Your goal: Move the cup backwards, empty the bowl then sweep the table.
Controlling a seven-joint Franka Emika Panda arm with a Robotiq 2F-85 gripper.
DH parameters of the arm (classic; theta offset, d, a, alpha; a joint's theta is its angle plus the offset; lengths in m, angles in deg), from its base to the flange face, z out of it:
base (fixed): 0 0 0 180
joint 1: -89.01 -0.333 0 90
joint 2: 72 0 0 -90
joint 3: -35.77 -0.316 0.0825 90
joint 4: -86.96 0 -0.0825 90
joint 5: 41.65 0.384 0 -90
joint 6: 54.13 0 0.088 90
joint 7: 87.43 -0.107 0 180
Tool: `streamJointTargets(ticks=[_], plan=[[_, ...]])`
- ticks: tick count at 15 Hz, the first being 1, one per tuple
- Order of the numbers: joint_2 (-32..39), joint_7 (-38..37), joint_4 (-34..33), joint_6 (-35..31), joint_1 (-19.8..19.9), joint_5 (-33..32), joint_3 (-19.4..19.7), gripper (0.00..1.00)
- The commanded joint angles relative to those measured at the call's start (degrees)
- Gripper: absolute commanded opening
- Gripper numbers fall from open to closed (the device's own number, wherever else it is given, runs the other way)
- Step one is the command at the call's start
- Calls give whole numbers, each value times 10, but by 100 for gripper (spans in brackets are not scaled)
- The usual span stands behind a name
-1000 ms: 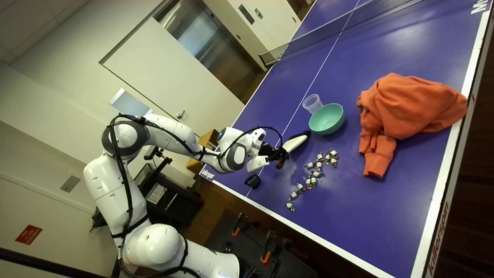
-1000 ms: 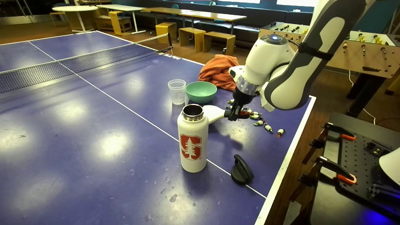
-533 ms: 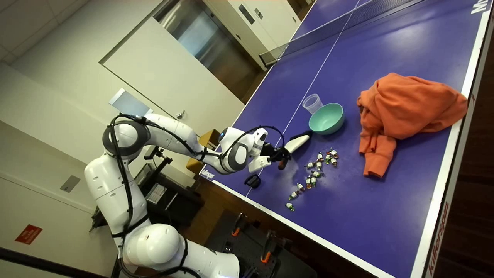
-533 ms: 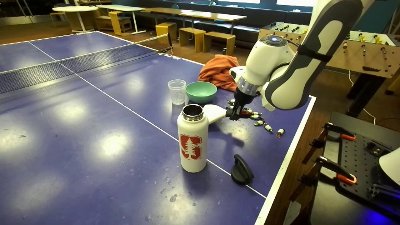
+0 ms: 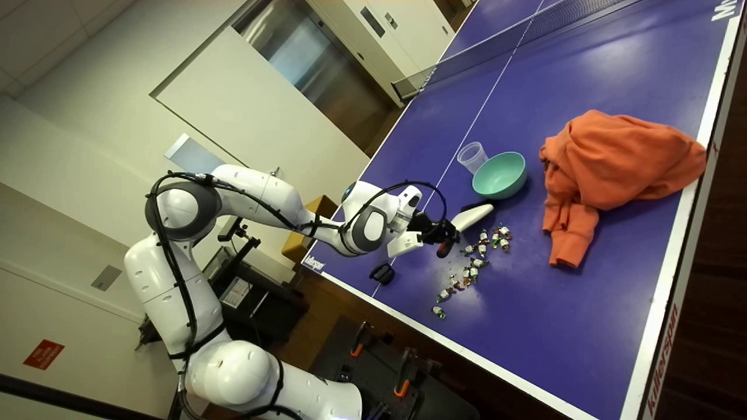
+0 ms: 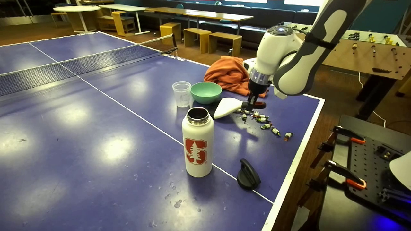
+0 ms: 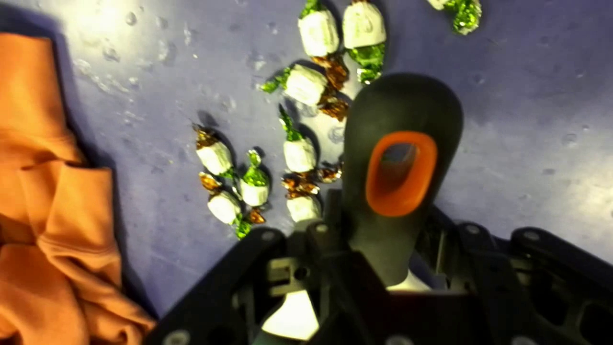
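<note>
My gripper (image 7: 385, 215) is shut on the dark handle of a brush (image 7: 402, 110) with an orange-lined hole. Its white head (image 6: 226, 107) points towards the teal-green bowl (image 5: 500, 175), close beside it; whether they touch I cannot tell. The bowl stands upright, its visible inside bare. Right beside it is the translucent white cup (image 6: 182, 94), upright on the dark blue table (image 6: 96, 166). Several wrapped candies (image 7: 306, 86) lie scattered on the table under and beside the brush. In the wrist view the cup is out of view and only a sliver of the bowl shows.
An orange cloth (image 5: 618, 163) lies heaped beyond the bowl and candies. A tall white bottle (image 6: 198, 147) stands open, with its black lid (image 6: 249, 175) lying near the table edge. A net (image 6: 96, 62) crosses the table farther off.
The gripper has carried the brush over towards the candies and the orange cloth. The bowl has shifted slightly in the exterior views. Cup and candies look unmoved.
</note>
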Motion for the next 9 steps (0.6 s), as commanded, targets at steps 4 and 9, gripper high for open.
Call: streamJointTargets(ticks=[4,9], plan=[[-16,-69,-26,85,63,-28,-1,13],[-35,-99,-19,163,98,-41,-22,13]])
